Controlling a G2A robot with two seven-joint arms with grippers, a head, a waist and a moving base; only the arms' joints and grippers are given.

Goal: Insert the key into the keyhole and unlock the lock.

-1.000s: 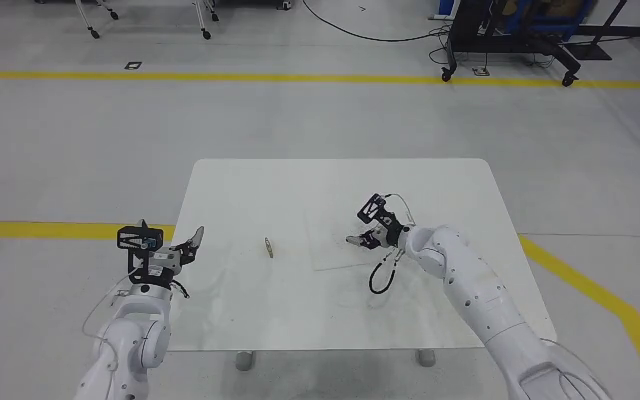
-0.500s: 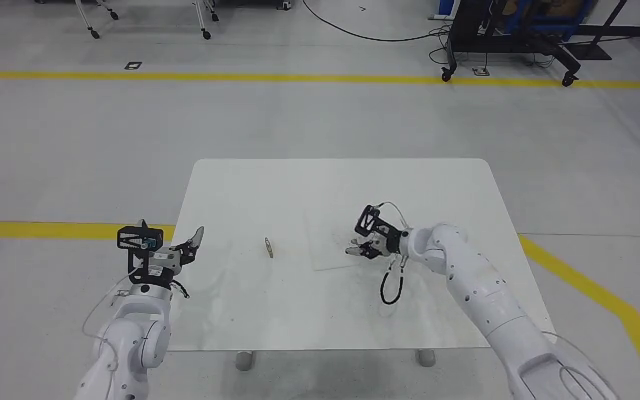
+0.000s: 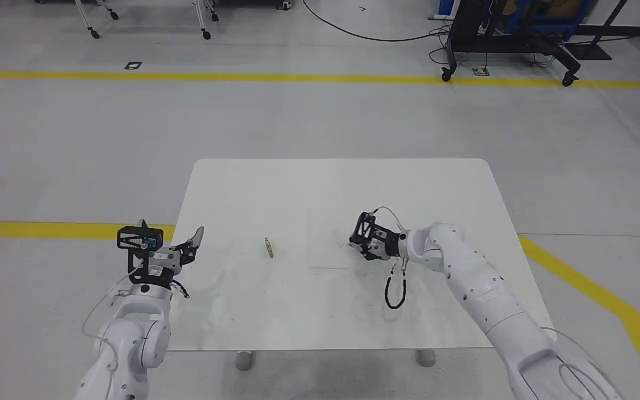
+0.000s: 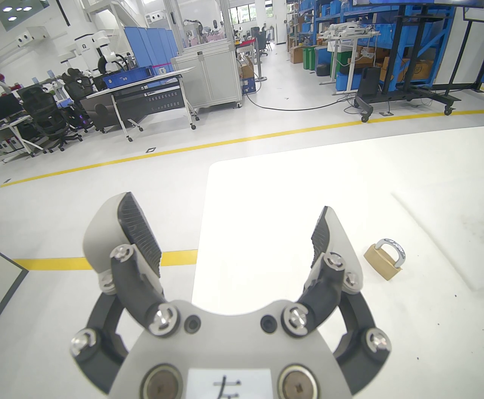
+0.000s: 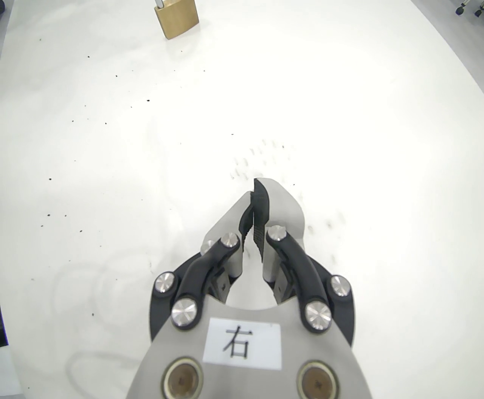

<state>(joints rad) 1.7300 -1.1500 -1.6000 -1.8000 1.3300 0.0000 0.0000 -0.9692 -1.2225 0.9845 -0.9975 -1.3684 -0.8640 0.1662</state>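
Note:
A brass padlock (image 3: 268, 247) with a silver shackle stands upright on the white table (image 3: 250, 190), left of centre; it also shows in the wrist views as padlock (image 4: 383, 259) and padlock (image 5: 176, 17). My left gripper (image 3: 190, 244) hangs open at the table's left edge, well short of the padlock, and my left gripper (image 4: 227, 211) has nothing between its ribbed pads. My right gripper (image 3: 356, 244) sits low over a thin white mat (image 3: 335, 225) to the right of the padlock. In its own view my right gripper (image 5: 254, 189) is shut, pads pressed together, and no key is visible between them.
A black cable loop (image 3: 393, 288) hangs from the right forearm above the table. The mat's edge (image 4: 446, 230) lies just beyond the padlock. Small dark specks (image 5: 81, 121) dot the surface. Yellow floor tape (image 3: 60, 229) runs past both sides of the table.
My right gripper has shifted slightly and tipped down toward the mat, and its cable loop swung to the right. The left arm and the padlock have stayed where they were.

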